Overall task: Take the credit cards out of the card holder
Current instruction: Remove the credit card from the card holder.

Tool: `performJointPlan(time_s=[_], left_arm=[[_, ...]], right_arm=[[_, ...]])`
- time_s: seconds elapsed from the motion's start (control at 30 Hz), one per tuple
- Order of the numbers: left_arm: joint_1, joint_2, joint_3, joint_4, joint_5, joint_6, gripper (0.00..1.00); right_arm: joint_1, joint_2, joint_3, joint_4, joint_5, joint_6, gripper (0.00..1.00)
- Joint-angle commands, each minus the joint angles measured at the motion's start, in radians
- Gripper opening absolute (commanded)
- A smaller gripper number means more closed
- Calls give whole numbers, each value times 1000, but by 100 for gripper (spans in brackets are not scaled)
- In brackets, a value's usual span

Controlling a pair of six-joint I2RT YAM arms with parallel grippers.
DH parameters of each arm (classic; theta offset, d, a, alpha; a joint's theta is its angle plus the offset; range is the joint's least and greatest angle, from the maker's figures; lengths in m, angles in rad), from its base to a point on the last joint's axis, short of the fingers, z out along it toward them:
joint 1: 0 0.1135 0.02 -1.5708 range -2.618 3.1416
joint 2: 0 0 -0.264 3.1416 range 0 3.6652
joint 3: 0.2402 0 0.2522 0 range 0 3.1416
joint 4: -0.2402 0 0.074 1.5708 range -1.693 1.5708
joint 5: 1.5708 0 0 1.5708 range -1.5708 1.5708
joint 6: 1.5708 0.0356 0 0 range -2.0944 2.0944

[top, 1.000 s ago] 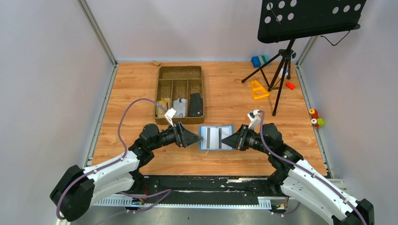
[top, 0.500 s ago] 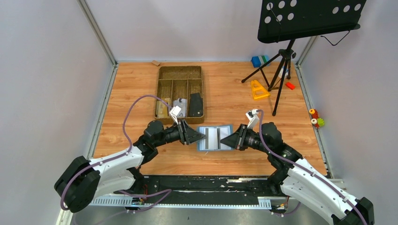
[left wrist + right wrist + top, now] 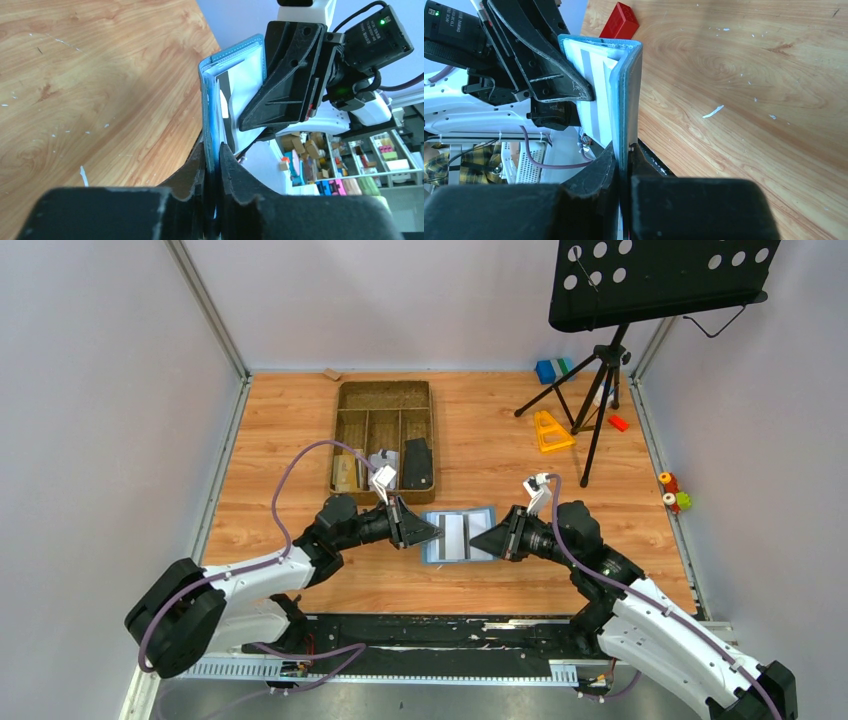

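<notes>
The card holder (image 3: 460, 533) is held open above the wooden bench (image 3: 280, 440), midway between the two arms, with its pale blue inner face up. The credit cards (image 3: 455, 532) are seated in its pockets and show as grey and white strips.

The left end effector (image 3: 434, 530) is pressed together on the holder's left flap; the left wrist view shows both fingers (image 3: 227, 160) pinching the blue edge. The right end effector (image 3: 476, 538) is pinched onto the opposite right flap, with its fingers (image 3: 606, 160) clamped flat against the edge.

A brown divided tray (image 3: 384, 435) sits farther back on the bench, beyond the left end effector. A black music stand (image 3: 600, 370) stands at the far right.
</notes>
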Motion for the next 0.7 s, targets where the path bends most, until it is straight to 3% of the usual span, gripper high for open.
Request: performJointPlan(time_s=[0.0,0.07,0.27,0.47,0.67], left_arm=[[-11,23,38,75,28,-6,7],[-11,13,33,73,27,-3,0],[-8,-47,58,-203,-100,82,0],[-2,-62,45,-240,-112,85,0],[-2,-50,38,-207,-93,79,0]], right_arm=[[-2,-8,50,41,-6,-11,1],[-3,-9,59,0,22,-28,10],[-3,-55,120,-273,250,-130,35],[-3,-122,171,-352,315,-205,37],[-2,-137,196,-266,151,-256,34]])
